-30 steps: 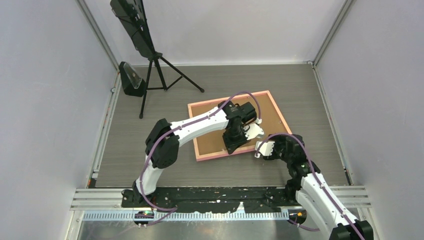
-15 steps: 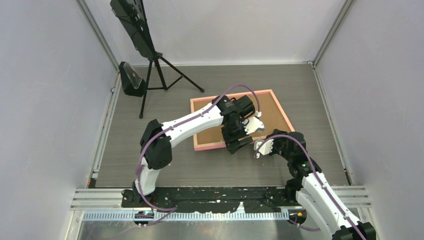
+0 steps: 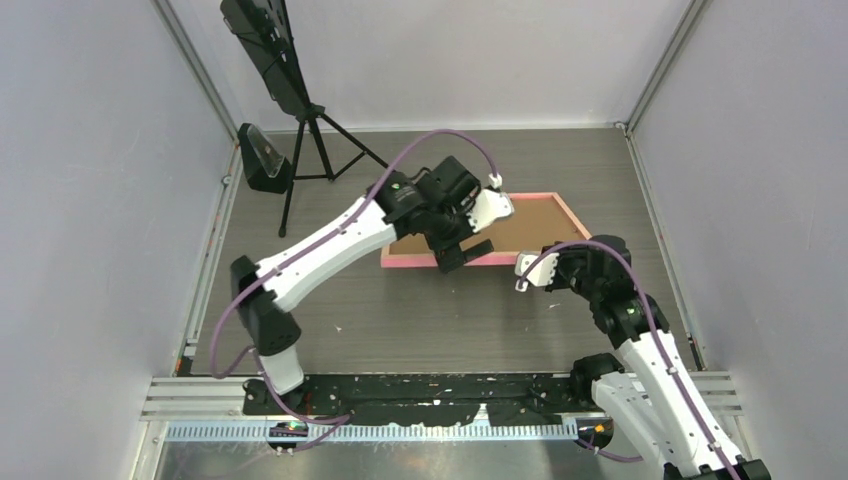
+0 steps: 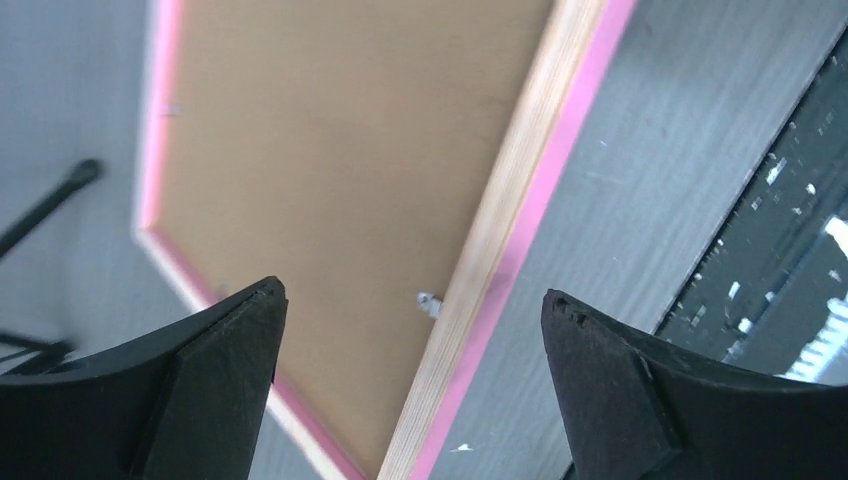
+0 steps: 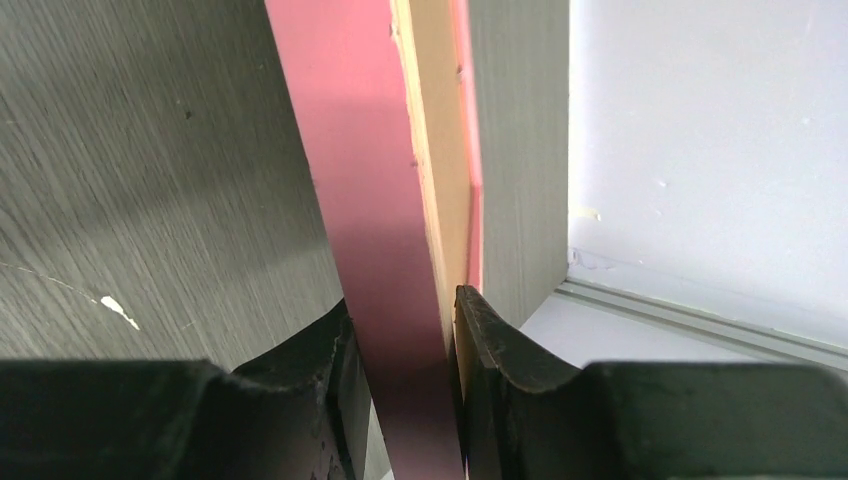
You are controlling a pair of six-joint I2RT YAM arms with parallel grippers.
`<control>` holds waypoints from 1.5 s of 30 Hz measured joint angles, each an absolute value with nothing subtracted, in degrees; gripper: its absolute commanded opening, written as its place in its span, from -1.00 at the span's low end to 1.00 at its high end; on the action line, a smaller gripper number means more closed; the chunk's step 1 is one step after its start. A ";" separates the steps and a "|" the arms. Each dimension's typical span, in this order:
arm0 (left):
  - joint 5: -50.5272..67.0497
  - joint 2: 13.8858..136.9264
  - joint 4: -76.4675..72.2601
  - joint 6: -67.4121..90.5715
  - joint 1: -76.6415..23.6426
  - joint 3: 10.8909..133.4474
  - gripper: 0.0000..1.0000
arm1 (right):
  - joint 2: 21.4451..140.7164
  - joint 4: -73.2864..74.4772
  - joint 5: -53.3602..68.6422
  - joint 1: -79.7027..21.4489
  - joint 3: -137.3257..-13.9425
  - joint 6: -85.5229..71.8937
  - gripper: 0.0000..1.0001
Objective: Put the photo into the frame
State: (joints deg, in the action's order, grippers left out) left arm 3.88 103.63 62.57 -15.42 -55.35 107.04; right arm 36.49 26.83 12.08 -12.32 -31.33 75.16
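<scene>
the frame [image 3: 410, 260] lies back-side up on the desk [image 3: 400, 330] and looks tilted, its near long rail raised. your right tool [image 5: 405, 312] is at the frame's near right corner, pinching the pink rail between both fingers. your left tool [image 4: 412, 295] hangs over the frame's near rail, fingers spread wide, gripping nothing. inside the frame the brown backing board [image 4: 340, 150] faces up, with a small metal tab [image 4: 428, 301] at its edge.

I'm looking into a robot lab cell: blank pale panel walls [image 3: 90, 220] box in a wood-grain desk [image 3: 420, 330], aluminium extrusion rails [image 3: 200, 398] run along its near edge, and a black tripod [image 3: 311, 112] holds equipment in the far corner.
</scene>
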 measured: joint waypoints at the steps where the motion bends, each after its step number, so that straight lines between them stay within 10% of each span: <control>1: 2.46 101.93 61.91 -15.68 -55.16 107.00 0.99 | 36.56 28.12 12.34 -12.29 -32.99 74.78 -0.89; 45: -7.90 79.61 54.26 -16.62 -51.62 99.55 0.99 | 55.05 61.34 21.93 -12.25 -76.95 41.78 -0.89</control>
State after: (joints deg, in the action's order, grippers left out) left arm -7.90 79.61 54.26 -16.62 -51.62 99.55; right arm 55.05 61.34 21.93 -12.25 -76.95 41.78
